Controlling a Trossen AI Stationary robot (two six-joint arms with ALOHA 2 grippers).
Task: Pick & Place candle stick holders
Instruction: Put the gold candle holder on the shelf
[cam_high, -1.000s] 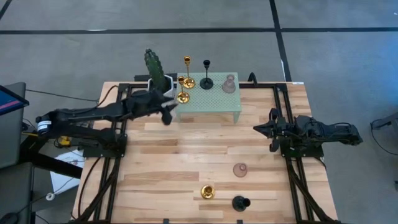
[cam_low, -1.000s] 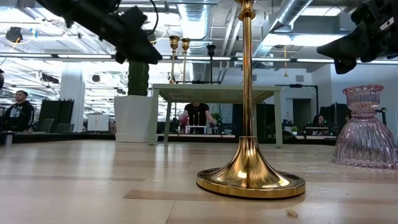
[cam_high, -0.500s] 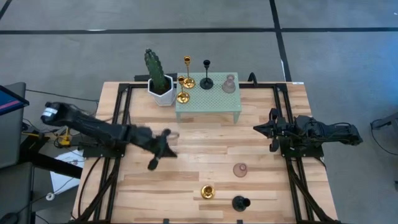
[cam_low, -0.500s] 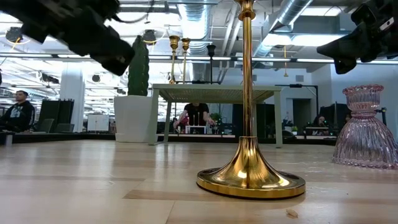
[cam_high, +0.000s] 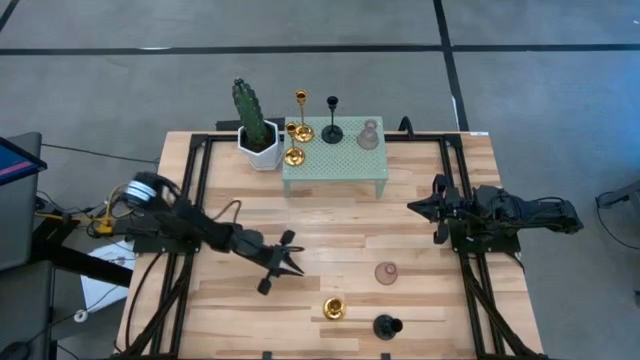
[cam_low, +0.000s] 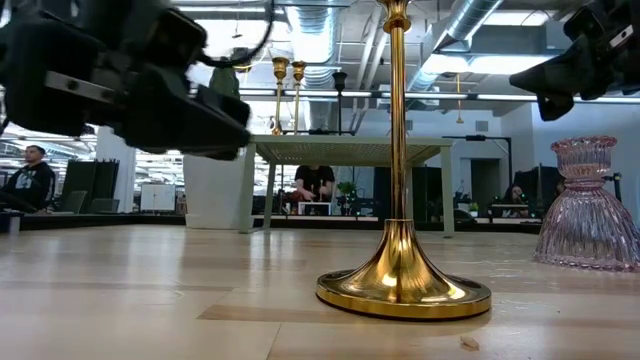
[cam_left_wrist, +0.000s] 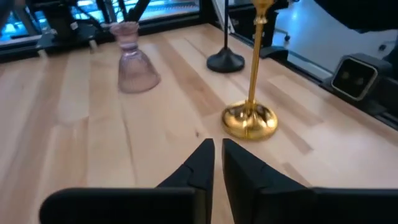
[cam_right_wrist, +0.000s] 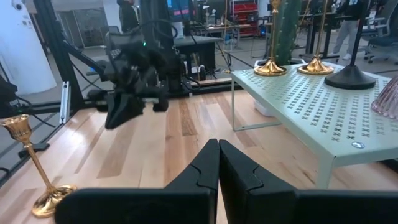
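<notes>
On the wooden table a gold candle stick holder (cam_high: 333, 308) stands upright on its round base, with a pink glass one (cam_high: 386, 272) and a black one (cam_high: 386, 326) close by. A green stand (cam_high: 345, 160) at the far side carries two gold holders (cam_high: 296, 140), a black one (cam_high: 332, 130) and a pink glass one (cam_high: 368, 135). My left gripper (cam_left_wrist: 217, 152) hovers left of the table's gold holder (cam_left_wrist: 250, 118), fingers almost together with nothing between them. My right gripper (cam_right_wrist: 217, 149) waits shut at the right side.
A cactus in a white pot (cam_high: 255, 125) stands at the stand's left end. Black frame rails (cam_high: 185, 230) run along the table's left and right sides. Bare wood lies in the middle of the table, between the stand and the near holders.
My left gripper has swung away from the green stand's left end, toward the table's near edge and to the right, coming down close to the gold holder on the table. The holders have stayed where they were.
</notes>
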